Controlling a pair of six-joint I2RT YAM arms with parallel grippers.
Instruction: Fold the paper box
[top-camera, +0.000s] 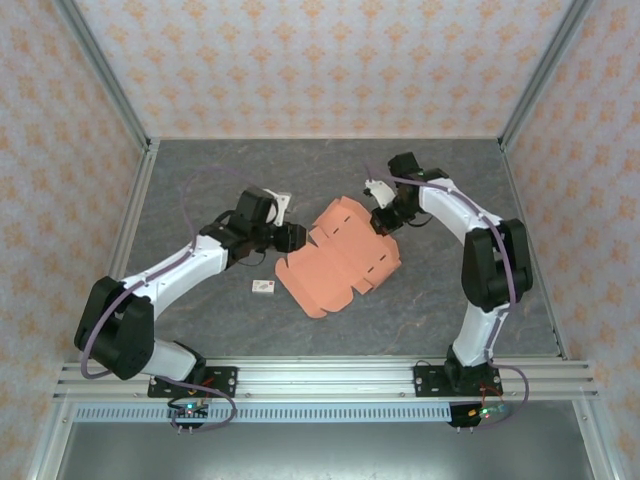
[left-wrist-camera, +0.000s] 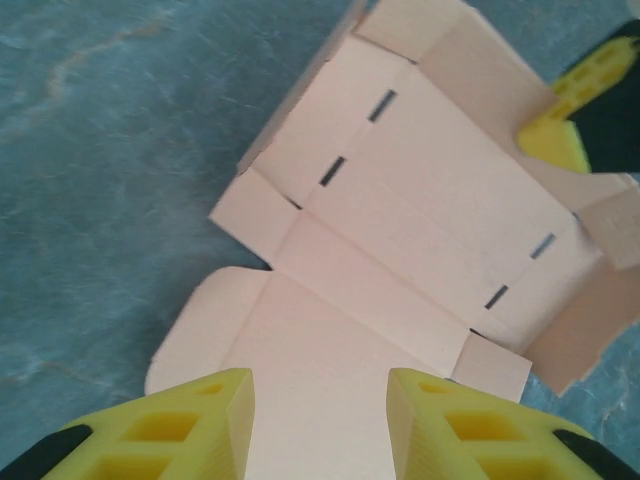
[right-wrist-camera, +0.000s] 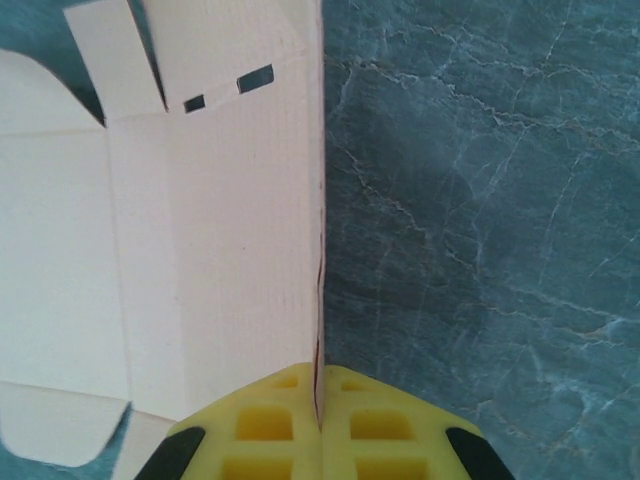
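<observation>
- The box (top-camera: 340, 258) lies unfolded at the middle of the table (top-camera: 200, 200). Its long axis runs roughly 7 to 1 o'clock, with the rounded flap toward 7.
- My right gripper (right-wrist-camera: 320, 405) is clenched on its 2 o'clock edge.
- My left gripper (left-wrist-camera: 320, 400) is released, jaws apart, over its 10 o'clock side.

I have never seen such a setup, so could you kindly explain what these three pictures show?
These are two white robot arms bolted at a table's near edge: the left arm and the right arm. One picture looks down from above; the other two come from a camera on each wrist. On the grey table lies the paper box, a salmon-orange cardboard sheet not yet folded up, beside a small white tag. The left arm's fingers stand open over the sheet; the right arm's fingers are shut on one edge of it.
</observation>
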